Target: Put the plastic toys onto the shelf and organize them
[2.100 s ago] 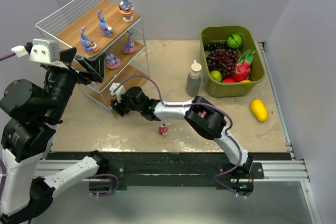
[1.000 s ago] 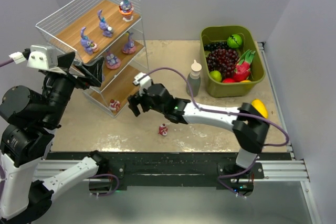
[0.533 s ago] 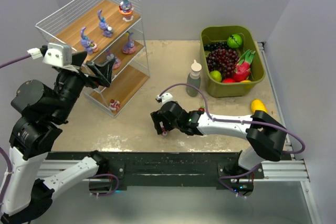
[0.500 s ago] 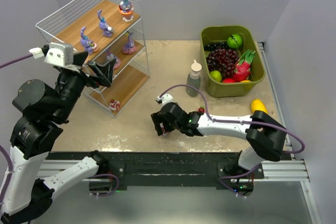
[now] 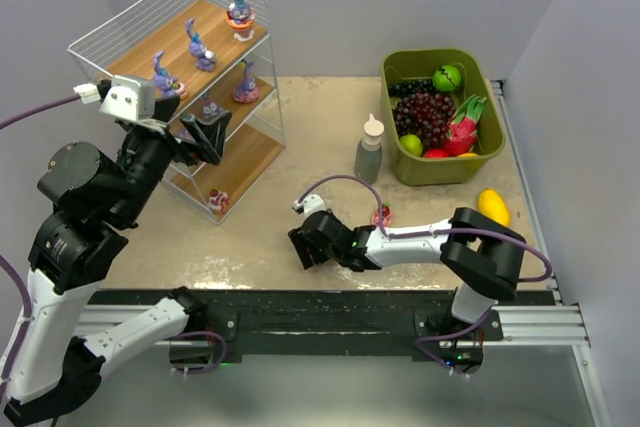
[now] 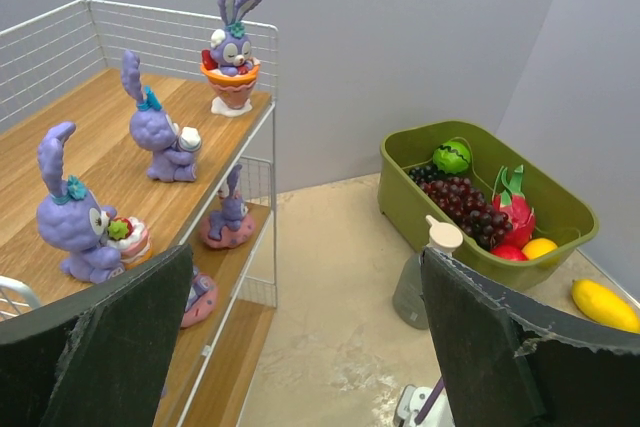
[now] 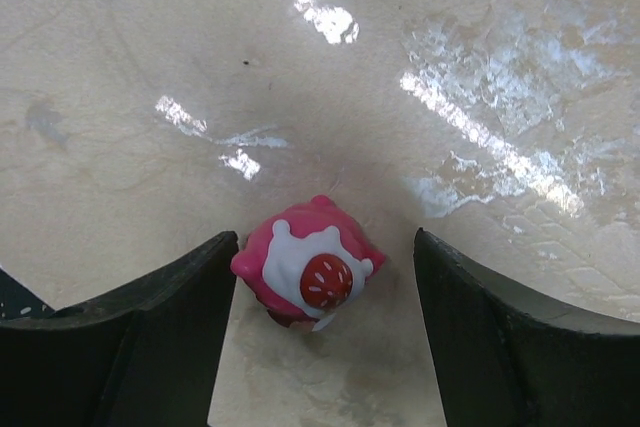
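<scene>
Pink cake toy, white icing with a red berry on top, lies tilted on the desk near its front edge. Right claw straddles it, jaws apart: one finger just beside the toy, the other clear, nothing gripped. Left claw is raised before the shelf, jaws wide, empty.

Top board: three purple bunnies. Middle board: two more on pink bases. Bottom board: a red-and-white piece at the front. Green bin: grapes, apple, dragon fruit.
</scene>
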Action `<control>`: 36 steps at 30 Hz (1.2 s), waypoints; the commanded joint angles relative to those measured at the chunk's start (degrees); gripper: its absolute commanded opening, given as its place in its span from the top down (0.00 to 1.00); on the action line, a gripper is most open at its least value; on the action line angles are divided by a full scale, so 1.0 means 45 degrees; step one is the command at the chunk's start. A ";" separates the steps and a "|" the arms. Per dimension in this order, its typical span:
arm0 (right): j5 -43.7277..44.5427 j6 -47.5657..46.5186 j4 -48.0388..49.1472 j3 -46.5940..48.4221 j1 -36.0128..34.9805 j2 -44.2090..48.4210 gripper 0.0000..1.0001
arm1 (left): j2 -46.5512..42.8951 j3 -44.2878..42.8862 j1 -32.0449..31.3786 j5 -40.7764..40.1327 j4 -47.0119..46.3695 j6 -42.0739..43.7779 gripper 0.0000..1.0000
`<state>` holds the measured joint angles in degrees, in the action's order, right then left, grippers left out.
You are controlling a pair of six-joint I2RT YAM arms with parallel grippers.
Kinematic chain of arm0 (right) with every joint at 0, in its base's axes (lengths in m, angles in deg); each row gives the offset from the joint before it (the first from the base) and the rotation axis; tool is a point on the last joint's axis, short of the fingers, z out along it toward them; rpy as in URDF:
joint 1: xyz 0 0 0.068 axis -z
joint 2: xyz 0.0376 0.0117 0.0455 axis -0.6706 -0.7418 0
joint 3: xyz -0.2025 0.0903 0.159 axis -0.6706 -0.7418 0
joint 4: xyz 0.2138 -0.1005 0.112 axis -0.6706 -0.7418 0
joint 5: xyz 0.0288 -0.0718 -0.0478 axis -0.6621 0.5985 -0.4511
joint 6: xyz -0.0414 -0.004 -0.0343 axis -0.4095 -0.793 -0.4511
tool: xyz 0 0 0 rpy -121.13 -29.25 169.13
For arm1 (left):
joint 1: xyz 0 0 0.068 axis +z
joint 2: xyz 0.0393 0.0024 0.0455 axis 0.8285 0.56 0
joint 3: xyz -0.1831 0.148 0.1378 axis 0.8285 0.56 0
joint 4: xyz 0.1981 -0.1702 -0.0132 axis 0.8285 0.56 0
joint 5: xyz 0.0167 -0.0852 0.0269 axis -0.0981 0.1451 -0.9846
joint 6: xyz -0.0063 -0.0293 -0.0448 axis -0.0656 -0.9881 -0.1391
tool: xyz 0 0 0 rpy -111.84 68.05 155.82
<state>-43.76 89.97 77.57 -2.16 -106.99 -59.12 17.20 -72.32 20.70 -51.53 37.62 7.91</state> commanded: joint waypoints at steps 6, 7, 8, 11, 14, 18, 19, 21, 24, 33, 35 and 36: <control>0.0417 -0.0596 0.1889 -0.0884 -0.0093 -0.0155 0.56 | -0.0013 -0.0232 0.0058 -0.0165 -0.0391 -0.0034 0.00; 0.0436 -0.0654 0.1909 -0.0903 -0.0093 -0.0097 0.63 | 0.0006 -0.0212 0.0059 -0.0204 -0.0391 -0.0034 0.00; 0.0455 -0.0752 0.1948 -0.0884 -0.0093 -0.0077 0.66 | 0.0025 -0.0212 0.0059 -0.0185 -0.0391 -0.0054 0.01; 0.0320 -0.1025 0.1929 -0.0457 -0.0093 -0.0192 0.73 | 0.0045 -0.0212 0.0059 -0.0244 -0.0391 -0.0073 0.00; 0.0087 -0.1609 0.2025 0.0400 0.0023 -0.0544 0.75 | 0.0006 -0.0232 0.0039 -0.0341 -0.0372 -0.0093 0.00; -0.1024 -0.2567 0.3156 0.1593 0.0782 -0.1596 0.76 | -0.0053 -0.0349 0.0059 -0.0497 -0.0313 -0.0073 0.00; -0.1280 -0.2840 0.3313 0.1925 0.0921 -0.1813 0.76 | -0.0033 -0.0388 0.0059 -0.0536 -0.0255 -0.0073 0.00; -0.2079 -0.3816 0.3703 0.2979 0.1388 -0.2610 0.77 | -0.0072 -0.0485 0.0039 -0.0614 -0.0176 -0.0054 0.01; -0.2960 -0.4988 0.3881 0.4639 0.1993 -0.3492 0.77 | -0.0111 -0.0564 0.0059 -0.0732 -0.0098 -0.0034 0.00; -0.5656 -0.7685 0.3180 0.9269 0.3089 -0.6774 0.73 | -0.0092 -0.0623 0.0059 -0.1083 0.0058 0.0082 0.00; -0.6007 -0.7998 0.3023 1.0087 0.3129 -0.7319 0.73 | -0.0053 -0.0622 0.0059 -0.1142 0.0058 0.0160 0.00; -0.6086 -0.8076 0.2983 1.0305 0.3149 -0.7477 0.72 | 0.0005 -0.0622 0.0039 -0.1181 0.0058 0.0180 0.01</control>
<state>-65.44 59.22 91.01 38.01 -92.94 -90.92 16.74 -73.33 20.70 -55.31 38.19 7.97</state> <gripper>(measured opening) 0.452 0.994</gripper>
